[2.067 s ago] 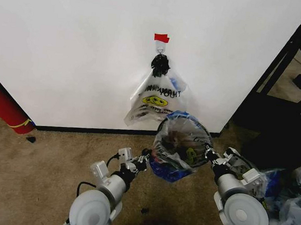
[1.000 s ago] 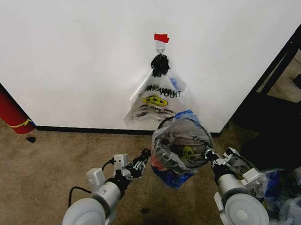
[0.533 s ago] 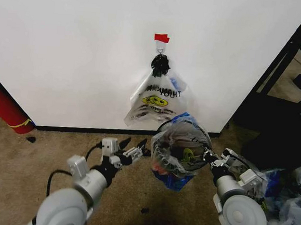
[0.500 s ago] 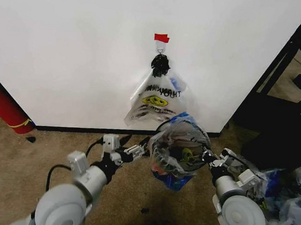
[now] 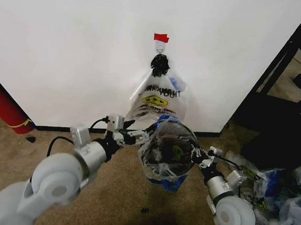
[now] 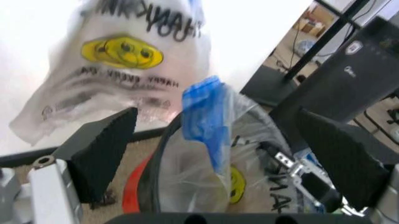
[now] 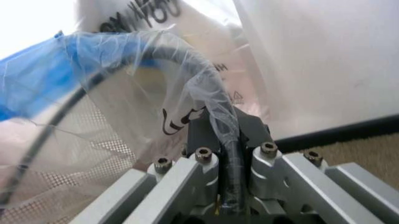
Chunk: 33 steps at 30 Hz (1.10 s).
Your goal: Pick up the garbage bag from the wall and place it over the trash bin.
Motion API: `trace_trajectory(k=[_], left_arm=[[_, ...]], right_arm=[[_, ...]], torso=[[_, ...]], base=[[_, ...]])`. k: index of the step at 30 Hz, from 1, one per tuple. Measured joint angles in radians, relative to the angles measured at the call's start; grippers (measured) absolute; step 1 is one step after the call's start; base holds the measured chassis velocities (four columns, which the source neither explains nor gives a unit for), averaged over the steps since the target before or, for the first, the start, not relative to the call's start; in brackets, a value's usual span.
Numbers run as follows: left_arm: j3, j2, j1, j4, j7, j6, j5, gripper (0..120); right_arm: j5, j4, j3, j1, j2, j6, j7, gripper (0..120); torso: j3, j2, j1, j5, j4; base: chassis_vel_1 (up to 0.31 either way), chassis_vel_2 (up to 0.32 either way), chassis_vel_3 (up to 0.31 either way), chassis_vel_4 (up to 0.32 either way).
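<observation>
The trash bin (image 5: 153, 144), dark with a black rim, hangs in the air in front of the wall (image 5: 67, 43), its mouth tipped toward me. The garbage bag (image 5: 166, 184), see-through with blue patches, is draped over the bin. My right gripper (image 5: 195, 151) is shut on the bin's right rim, with bag film under its fingers (image 7: 206, 163). My left gripper (image 5: 138, 135) is open at the bin's left rim. Its black fingers (image 6: 103, 149) stand wide apart on either side of the rim and the bag's blue patch (image 6: 203, 112).
A clear smiley "THANK YOU" bag (image 5: 156, 100) hangs from the hook (image 5: 159, 50) under a red tape strip (image 5: 161, 38). A long red cylinder (image 5: 2, 106) leans at the left. A black rack (image 5: 284, 65), a black box (image 5: 285, 128) and heaped plastic bags (image 5: 289, 201) crowd the right.
My left gripper let go of the rim, swung out to the left, opened, and has come back to the bin's left rim. The bin has shifted left with the right gripper.
</observation>
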<state>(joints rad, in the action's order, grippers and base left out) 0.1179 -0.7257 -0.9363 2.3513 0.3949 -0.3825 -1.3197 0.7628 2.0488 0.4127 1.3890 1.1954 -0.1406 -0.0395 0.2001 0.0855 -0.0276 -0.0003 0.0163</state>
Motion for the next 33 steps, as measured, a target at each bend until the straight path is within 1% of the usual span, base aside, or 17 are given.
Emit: trace_trajectory(k=[3, 6, 9, 12, 17, 21, 29, 33], left_arm=[[-0.009, -0.005, 0.035, -0.027, 0.015, -0.029, -0.047, 98], [-0.013, -0.008, 0.045, -0.039, 0.019, -0.038, -0.061, 97], [-0.023, -0.025, 0.065, -0.061, 0.024, -0.054, -0.086, 95], [-0.036, -0.044, 0.069, -0.079, 0.025, -0.064, -0.09, 94], [-0.045, -0.063, 0.063, -0.084, 0.034, -0.067, -0.109, 94], [-0.049, -0.064, 0.055, -0.078, 0.034, -0.068, -0.112, 95], [-0.083, -0.071, 0.057, -0.094, 0.033, -0.07, -0.094, 95], [-0.089, -0.072, 0.049, -0.102, 0.042, -0.063, -0.09, 81]], right_arm=[[-0.001, -0.029, 0.004, -0.006, -0.026, 0.039, 0.057, 1], [-0.005, -0.049, 0.004, -0.013, -0.037, 0.063, 0.095, 1], [-0.017, -0.095, 0.008, -0.024, -0.062, 0.117, 0.202, 1], [-0.025, -0.116, 0.014, -0.028, -0.082, 0.138, 0.263, 1], [-0.036, -0.116, 0.019, -0.024, -0.09, 0.132, 0.265, 1], [-0.041, -0.113, 0.018, -0.022, -0.087, 0.127, 0.259, 1], [-0.022, -0.098, 0.013, -0.029, -0.098, 0.107, 0.233, 1], [-0.011, -0.088, 0.019, -0.022, -0.101, 0.092, 0.224, 1]], torso=[[0.0, 0.0, 0.0, 0.0002, 0.0004], [0.0, 0.0, 0.0, 0.0003, 0.0003], [0.0, 0.0, 0.0, 0.0004, 0.0], [0.0, 0.0, 0.0, 0.0003, 0.0002], [0.0, 0.0, 0.0, 0.0004, 0.0002], [0.0, 0.0, 0.0, 0.0004, 0.0001], [0.0, 0.0, 0.0, 0.0004, 0.0002], [0.0, 0.0, 0.0, 0.0004, 0.0002]], base=[[0.0, 0.0, 0.0, 0.0], [0.0, 0.0, 0.0, 0.0], [0.0, 0.0, 0.0, 0.0], [0.0, 0.0, 0.0, 0.0], [0.0, 0.0, 0.0, 0.0], [0.0, 0.0, 0.0, 0.0], [0.0, 0.0, 0.0, 0.0], [0.0, 0.0, 0.0, 0.0]])
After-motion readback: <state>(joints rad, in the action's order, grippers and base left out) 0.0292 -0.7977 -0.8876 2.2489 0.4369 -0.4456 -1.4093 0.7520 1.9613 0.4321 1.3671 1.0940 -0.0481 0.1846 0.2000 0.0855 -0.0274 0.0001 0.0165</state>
